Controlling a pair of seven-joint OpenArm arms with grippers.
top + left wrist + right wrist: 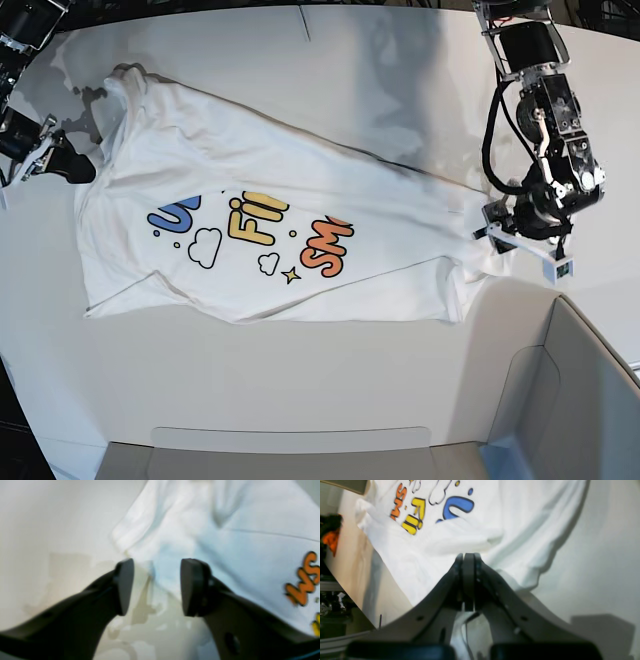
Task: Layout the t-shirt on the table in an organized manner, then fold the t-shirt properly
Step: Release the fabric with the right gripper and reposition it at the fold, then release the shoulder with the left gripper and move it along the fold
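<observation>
My left claw [157,587] stands spread just off the t-shirt [270,230] hem, holding nothing, while my right claw [469,562], pressed together, hangs at the far end of the shirt on the counter [330,390]; whether it pinches cloth is unclear.

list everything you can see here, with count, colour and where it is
t-shirt: one, white with blue, yellow and orange print, spread slantwise across the table, still creased
table: one, white, under the shirt
bin wall: one, grey-white, near right corner of the base view
left gripper: one, black, open, over the shirt's edge at the base view's right, nothing between the jaws
right gripper: one, black, shut, at the shirt's edge at the base view's left; whether it pinches cloth is unclear
</observation>
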